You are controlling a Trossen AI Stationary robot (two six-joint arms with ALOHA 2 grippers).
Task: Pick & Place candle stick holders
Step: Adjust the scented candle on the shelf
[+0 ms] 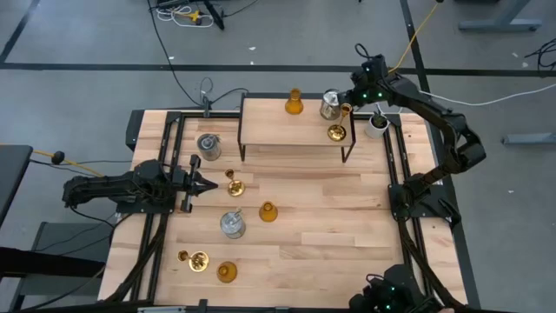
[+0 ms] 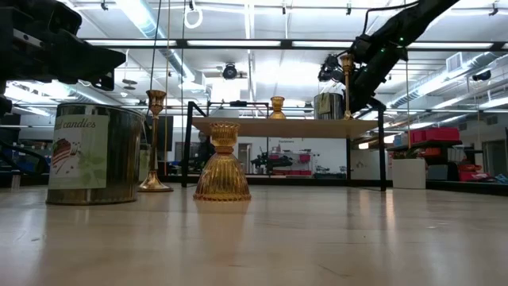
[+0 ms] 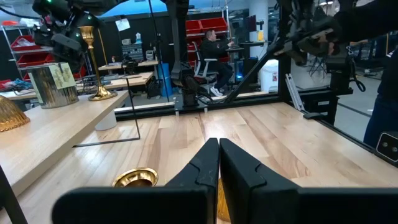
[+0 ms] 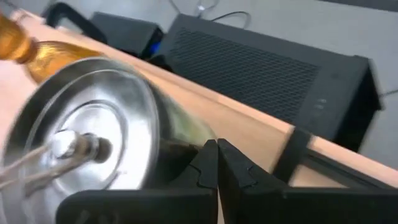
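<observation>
On the raised wooden shelf (image 1: pixel 278 130) stand an amber bell-shaped holder (image 1: pixel 294 104), a silvery cylinder holder (image 1: pixel 329 105) and a brass holder (image 1: pixel 337 132). My right gripper (image 1: pixel 349 101) hovers shut above the shelf's right end, slanting down, between the silvery cylinder (image 4: pixel 93 137) and the brass stem (image 2: pixel 347 79); nothing is between its fingers. Lower down, on the table, stand two silvery cylinders (image 1: pixel 208 145) (image 1: pixel 232 224), two amber holders (image 1: pixel 268 211) (image 1: pixel 227 272) and two brass ones (image 1: pixel 233 185) (image 1: pixel 198 259). My left gripper (image 1: pixel 205 184) waits shut at the table's left, pointing level. My right gripper's shut fingertips (image 4: pixel 208 155) show right before the silvery cylinder's side wall (image 4: pixel 180 134), coming slanting down from the table's right. Whether they touch it, I cannot tell. The cylinder stands on the shelf.
A small white pot (image 1: pixel 375 124) stands on the table just right of the shelf, under my right arm. Black frame rails (image 1: pixel 395 165) run along the table's sides. Bare wood (image 1: pixel 330 226) lies at the table's middle and right.
</observation>
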